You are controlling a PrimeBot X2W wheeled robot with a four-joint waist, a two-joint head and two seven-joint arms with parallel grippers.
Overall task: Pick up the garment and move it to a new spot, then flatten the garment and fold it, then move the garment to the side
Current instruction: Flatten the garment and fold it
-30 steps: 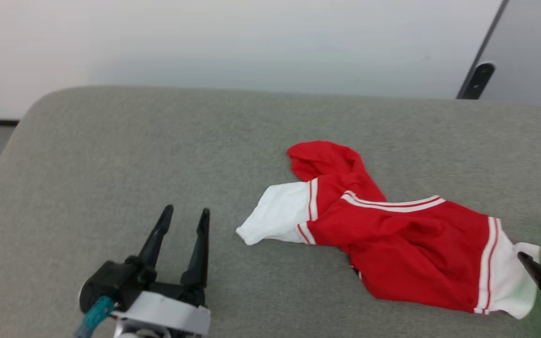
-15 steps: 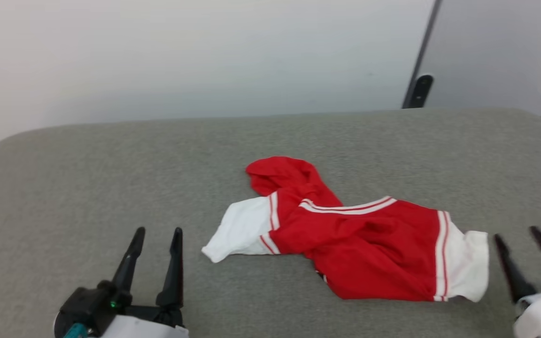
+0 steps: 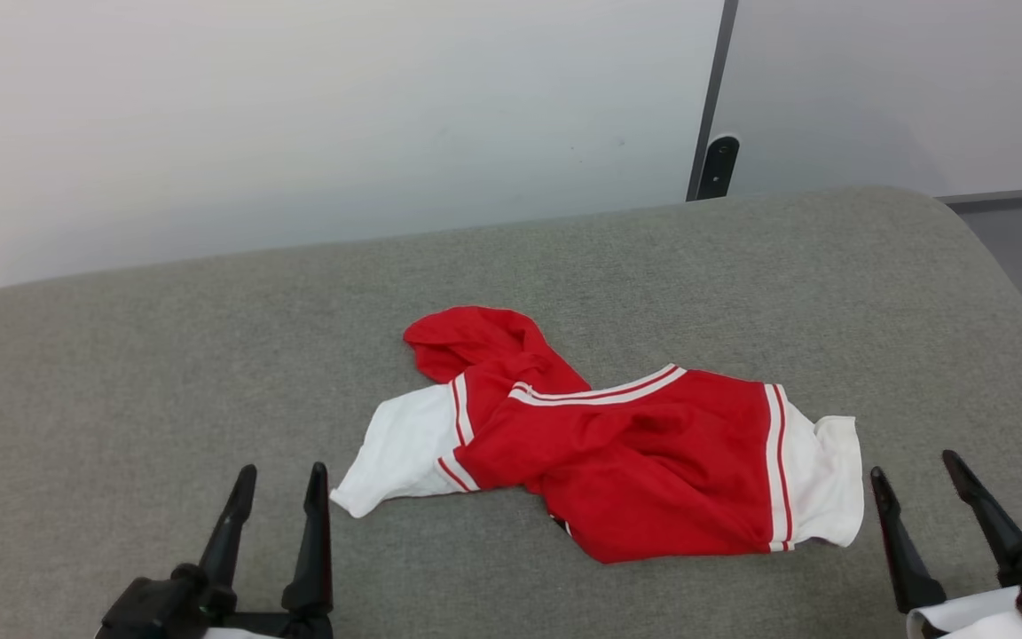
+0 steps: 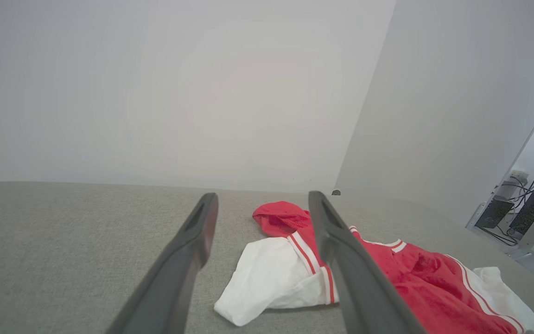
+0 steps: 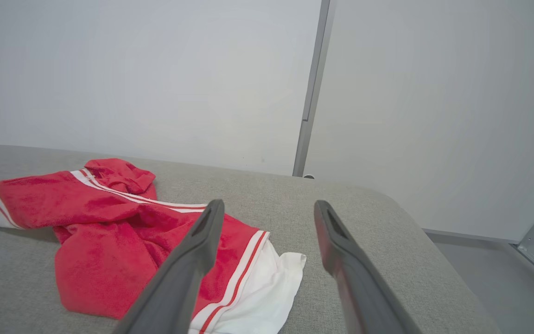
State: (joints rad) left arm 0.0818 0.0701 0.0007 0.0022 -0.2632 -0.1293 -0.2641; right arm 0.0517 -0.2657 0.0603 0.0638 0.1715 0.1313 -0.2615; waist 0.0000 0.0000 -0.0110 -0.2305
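While grippers (image 3: 283,468) (image 3: 912,462) gape, garment (image 3: 635,453) lies crumpled — untouched

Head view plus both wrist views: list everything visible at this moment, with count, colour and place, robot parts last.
crumpled red jersey-style garment with white sleeves and red-white stripe trim: one, red and white, lying mid-surface between the two grippers, unheld
grey fabric-covered padded surface: one, grey, under the garment
wall panels: two, pale grey-white, behind the surface
dark vertical strip: one, dark grey, at the join of the panels
black oblong fitting: one, black, at the strip's lower end
black boxes with cables: at least two, black, far right in the left wrist view
left gripper: one, dark fingers, open, lower left, short of one white sleeve
right gripper: one, dark fingers, open, lower right, beside the other sleeve
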